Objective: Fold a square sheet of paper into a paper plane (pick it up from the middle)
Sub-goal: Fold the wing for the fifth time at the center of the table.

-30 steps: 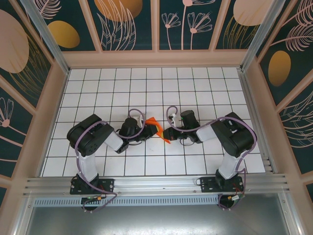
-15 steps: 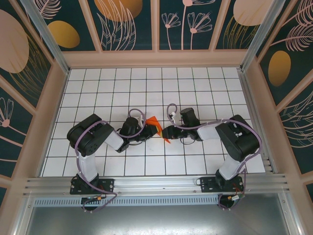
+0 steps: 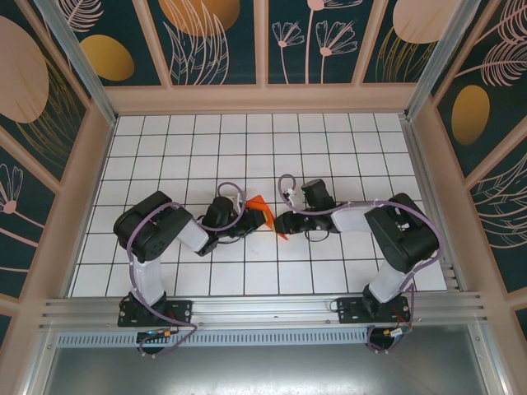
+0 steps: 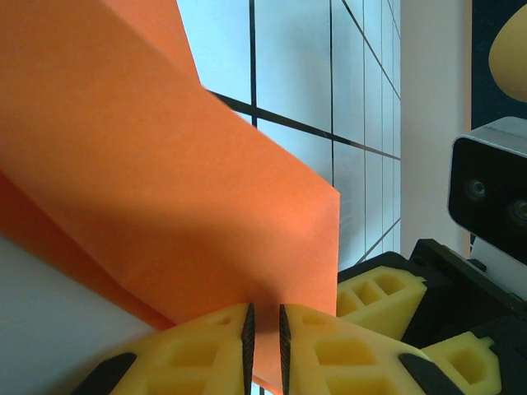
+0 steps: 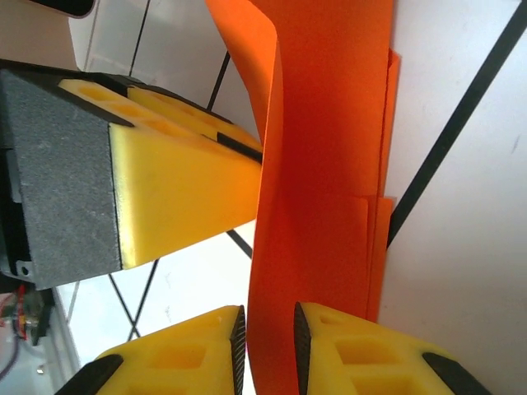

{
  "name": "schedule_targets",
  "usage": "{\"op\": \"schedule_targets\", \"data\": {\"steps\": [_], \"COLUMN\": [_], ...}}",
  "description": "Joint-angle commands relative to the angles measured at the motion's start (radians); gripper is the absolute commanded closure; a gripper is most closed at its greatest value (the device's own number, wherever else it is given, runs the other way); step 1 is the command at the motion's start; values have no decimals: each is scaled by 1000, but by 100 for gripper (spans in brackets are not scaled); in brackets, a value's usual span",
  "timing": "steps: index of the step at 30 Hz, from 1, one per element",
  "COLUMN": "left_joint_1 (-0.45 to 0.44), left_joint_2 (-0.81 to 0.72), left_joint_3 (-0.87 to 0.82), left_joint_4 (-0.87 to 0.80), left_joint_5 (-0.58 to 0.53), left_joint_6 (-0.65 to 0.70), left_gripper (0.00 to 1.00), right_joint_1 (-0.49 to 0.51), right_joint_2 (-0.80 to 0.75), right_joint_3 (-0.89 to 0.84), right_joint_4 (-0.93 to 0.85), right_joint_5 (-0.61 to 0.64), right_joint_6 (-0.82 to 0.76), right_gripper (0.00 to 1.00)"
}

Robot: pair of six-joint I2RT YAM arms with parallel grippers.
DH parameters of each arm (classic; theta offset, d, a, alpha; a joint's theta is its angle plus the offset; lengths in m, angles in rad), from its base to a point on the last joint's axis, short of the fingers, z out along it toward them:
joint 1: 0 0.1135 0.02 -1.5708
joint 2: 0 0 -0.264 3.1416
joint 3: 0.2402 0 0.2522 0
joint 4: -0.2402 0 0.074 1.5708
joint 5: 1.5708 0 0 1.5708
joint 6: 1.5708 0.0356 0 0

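Yellow fingers [image 4: 198, 350] of the left pincer [image 4: 264, 321] stand nearly together, with only a thin slit between the dark pads. An edge of the orange-red sheet of paper [image 4: 165, 164] runs down into that slit. Left pincer: only part shut. From the fingers the sheet spreads up and away as a broad slanted panel, with a second layer showing beneath its lower left edge.

Right pincer [image 5: 268, 321]: fingers a little apart, with a strip of the same sheet passing through the gap and filling it pad to pad. Whether the pads actually press the paper: cannot tell. Several offset layers show along the strip's right edge; higher up the strip curls over to the left.

The pincers face each other, tips close. The left one's yellow finger and grey pad sit just beside the strip in the right wrist view. The right one's wrist camera [image 4: 492, 185] shows beyond the paper in the left wrist view.

Overhead: the sheet, partly folded, sits between the two pincers near the middle of the white gridded counter [image 3: 329, 148], with one pointed corner low by the right pincer. Left arm [image 3: 152, 234] and right arm [image 3: 399, 230] bend inward from the near edge. Dark patterned wall panels [image 3: 214, 41] enclose the counter.
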Motion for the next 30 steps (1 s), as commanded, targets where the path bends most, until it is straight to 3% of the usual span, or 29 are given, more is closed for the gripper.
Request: {"op": "schedule_targets", "data": {"steps": [1, 12, 20, 25, 30], "left_joint_1": [-5, -4, -5, -5, -5], "left_joint_2": [32, 37, 42, 22, -33], "left_joint_3": [13, 16, 22, 21, 3], "left_joint_4": [-64, -81, -87, -84, -46], "left_joint_5": [-19, -24, -26, -21, -6], "left_joint_6": [2, -6, -7, 4, 38], "left_gripper": [80, 80, 81, 80, 78], "right_joint_1": [20, 48, 70, 67, 44], "right_joint_2": [-8, 25, 28, 33, 37], "right_joint_3": [44, 65, 61, 58, 42], "right_joint_4": [-72, -119, -131, -126, -66], "right_joint_5": [56, 111, 174, 145, 33], "right_joint_6": [-85, -171, -200, -192, -142], "right_gripper": [75, 76, 84, 92, 97]}}
